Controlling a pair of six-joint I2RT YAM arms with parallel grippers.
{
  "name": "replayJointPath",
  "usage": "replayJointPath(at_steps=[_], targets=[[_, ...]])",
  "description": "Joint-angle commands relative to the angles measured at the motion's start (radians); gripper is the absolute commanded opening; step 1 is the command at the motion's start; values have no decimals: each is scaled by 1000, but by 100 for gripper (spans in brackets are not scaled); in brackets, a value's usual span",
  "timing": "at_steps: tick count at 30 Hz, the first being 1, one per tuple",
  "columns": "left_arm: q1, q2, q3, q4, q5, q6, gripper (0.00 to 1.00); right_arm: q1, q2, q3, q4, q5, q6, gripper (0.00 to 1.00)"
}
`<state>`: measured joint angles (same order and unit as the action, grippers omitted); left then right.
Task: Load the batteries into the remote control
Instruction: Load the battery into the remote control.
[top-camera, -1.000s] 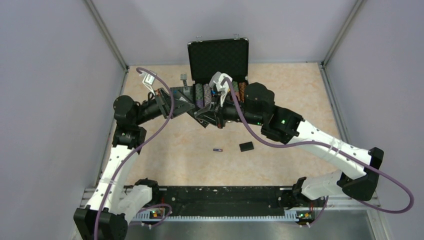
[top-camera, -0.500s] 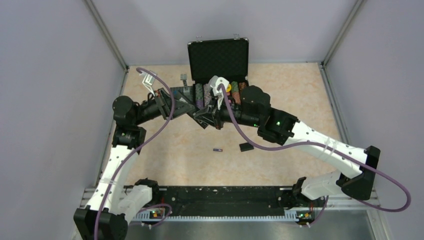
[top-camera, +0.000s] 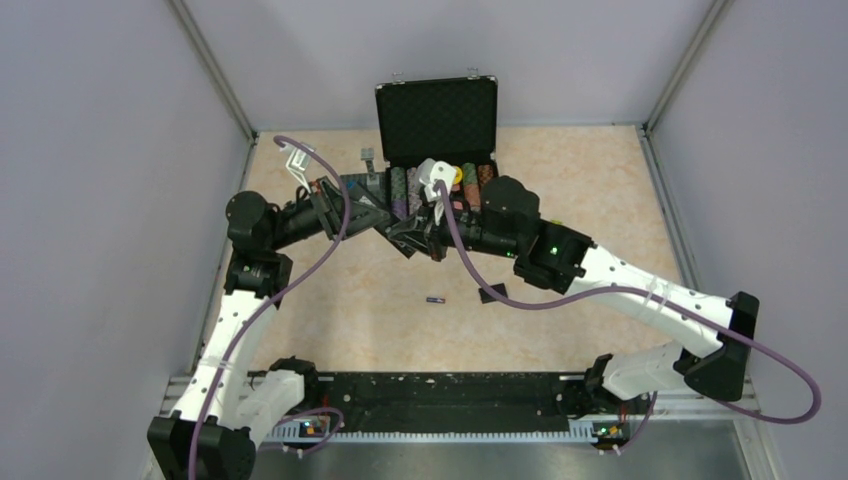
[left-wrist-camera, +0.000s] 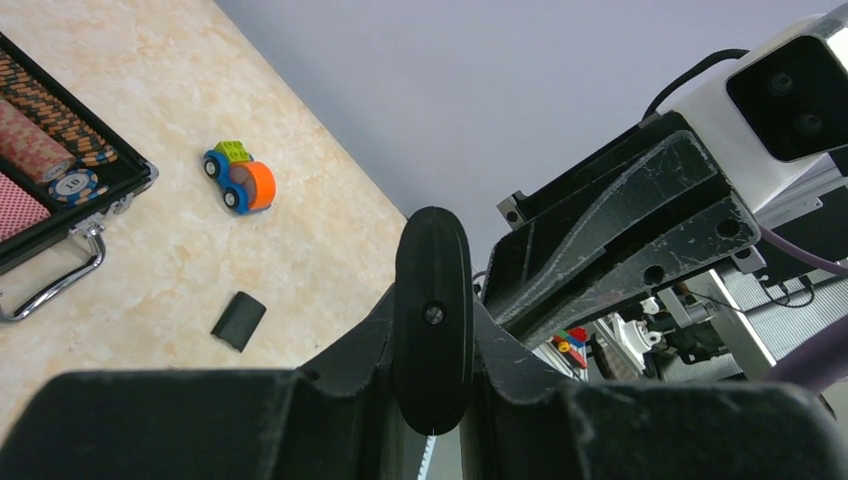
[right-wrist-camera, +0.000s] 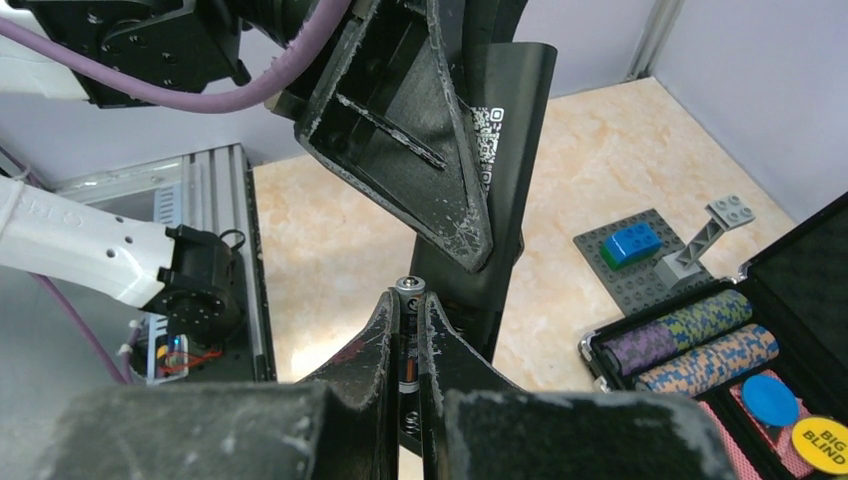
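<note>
My left gripper (top-camera: 383, 214) is shut on the remote control (top-camera: 401, 242), a black bar held above the table in front of the case. In the left wrist view its rounded end (left-wrist-camera: 432, 320) sits between my fingers. My right gripper (top-camera: 430, 236) is shut on a battery (right-wrist-camera: 408, 335), metallic tip up, pressed against the remote's back (right-wrist-camera: 503, 190); a spring shows just under the battery. The second battery (top-camera: 435, 300) lies on the table below the grippers. The small black cover (top-camera: 492, 293) lies to its right and also shows in the left wrist view (left-wrist-camera: 238, 320).
An open black case (top-camera: 437, 118) with poker chips (right-wrist-camera: 690, 335) stands at the back. A grey brick plate with blue bricks (right-wrist-camera: 640, 255) lies left of it. A toy car (left-wrist-camera: 240, 180) sits on the table. Purple cables hang from both wrists.
My right arm has shifted left, bringing the held battery closer onto the remote. The left gripper and remote have barely moved. The loose battery and cover stay put.
</note>
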<state>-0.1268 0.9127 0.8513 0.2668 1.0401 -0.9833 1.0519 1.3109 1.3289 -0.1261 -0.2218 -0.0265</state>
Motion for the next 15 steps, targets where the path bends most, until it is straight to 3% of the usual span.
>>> replayJointPath(at_steps=[1,15], targets=[[-4,-28,61,47,48,-1,0,10,-25,-33,26,34,-63,0],[-4,-53,75,17,-21,8,0,11,-35,-52,28,8,-28,0]])
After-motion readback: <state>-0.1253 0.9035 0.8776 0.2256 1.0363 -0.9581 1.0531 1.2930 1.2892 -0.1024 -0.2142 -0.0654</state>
